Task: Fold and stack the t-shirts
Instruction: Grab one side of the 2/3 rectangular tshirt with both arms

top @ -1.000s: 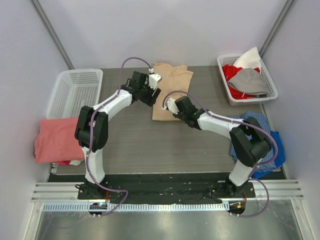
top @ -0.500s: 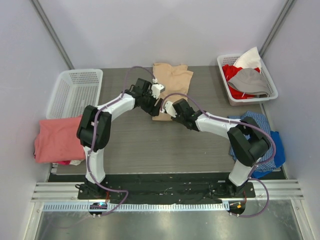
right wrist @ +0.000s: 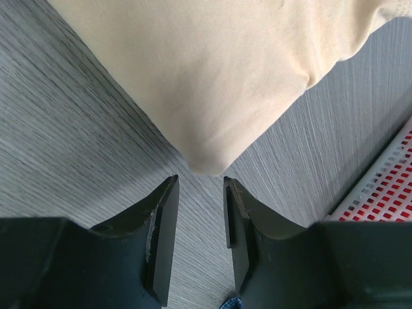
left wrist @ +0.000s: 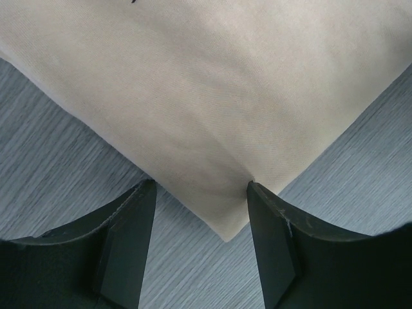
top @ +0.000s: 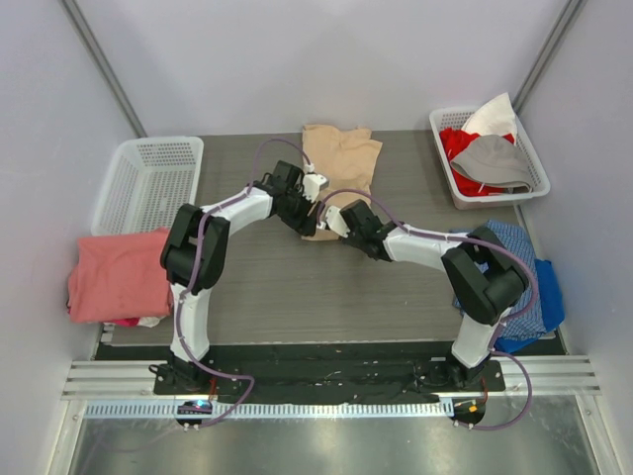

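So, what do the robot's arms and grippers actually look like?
The left arm and right arm have white links joined by bulky black joints, with a greyish-purple cable looping along each. The left gripper and right gripper have flat, black, tapering fingers.

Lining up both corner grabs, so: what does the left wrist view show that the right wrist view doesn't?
Only the left wrist view: the left gripper, jaws wide open on either side of a corner of the tan t-shirt, the corner's tip lying between them.
Only the right wrist view: the right gripper, jaws open more narrowly, another corner just ahead of the fingertips; a white basket with red showing through it at the right edge.
Both: the tan t-shirt flat on the grey table, nothing gripped yet.
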You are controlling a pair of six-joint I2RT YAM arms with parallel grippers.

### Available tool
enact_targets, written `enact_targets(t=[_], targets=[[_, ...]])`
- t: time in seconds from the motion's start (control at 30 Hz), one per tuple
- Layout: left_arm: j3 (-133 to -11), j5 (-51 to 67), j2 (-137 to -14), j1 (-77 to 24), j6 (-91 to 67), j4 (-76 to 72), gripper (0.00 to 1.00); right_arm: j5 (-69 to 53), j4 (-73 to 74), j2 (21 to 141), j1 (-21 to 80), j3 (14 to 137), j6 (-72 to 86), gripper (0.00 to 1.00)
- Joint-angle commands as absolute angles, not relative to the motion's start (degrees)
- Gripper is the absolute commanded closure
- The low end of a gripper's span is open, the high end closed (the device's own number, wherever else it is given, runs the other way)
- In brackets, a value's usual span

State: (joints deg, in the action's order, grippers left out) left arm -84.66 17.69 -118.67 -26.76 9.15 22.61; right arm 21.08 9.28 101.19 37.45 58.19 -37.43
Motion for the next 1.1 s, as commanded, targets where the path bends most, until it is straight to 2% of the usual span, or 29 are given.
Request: enact_targets(t=[0.0, 0.47, 0.53, 0.63, 0.77, 0.8, 0.83, 0.93, 1.07], targets=[[-86.2, 19.0, -119.5, -27.2, 8.4, 21.4, 0.38, 21.4, 6.1, 101.9, 37.6, 58.1, -38.3, 0.6], [-85.9, 18.9, -119.6, -27.8, 8.5, 20.8, 0.44, 19.6, 4.3, 105.4, 34.5, 61.7, -41.0, 0.64], [-85.8, 18.7, -119.5, -27.9, 8.8, 20.9, 0.46, 19.5, 4.1, 106.2, 34.3, 62.5, -41.2, 0.72], [-85.5, 18.6, -119.3, -28.2, 8.7, 20.9, 0.56, 19.7, 4.3, 106.7, 34.3, 63.3, -40.9, 0.84], [-84.5, 18.6, -118.7, -28.7, 8.8, 21.4, 0.75, 19.2, 6.0, 106.4, 34.2, 63.6, -39.9, 0.99], [-84.3, 18.5, -118.2, -28.9, 9.0, 21.5, 0.79, 19.0, 6.4, 106.0, 34.3, 63.7, -39.7, 0.99], [-83.9, 18.4, -117.8, -29.1, 9.1, 21.7, 0.88, 18.8, 7.5, 105.6, 34.4, 63.5, -39.6, 0.99], [-82.4, 18.2, -115.9, -29.7, 9.5, 22.8, 1.0, 18.1, 9.7, 103.2, 34.9, 62.5, -38.6, 0.99], [-77.6, 18.1, -112.1, -30.8, 9.7, 23.3, 1.0, 17.4, 12.3, 98.5, 37.1, 59.9, -37.2, 0.99]])
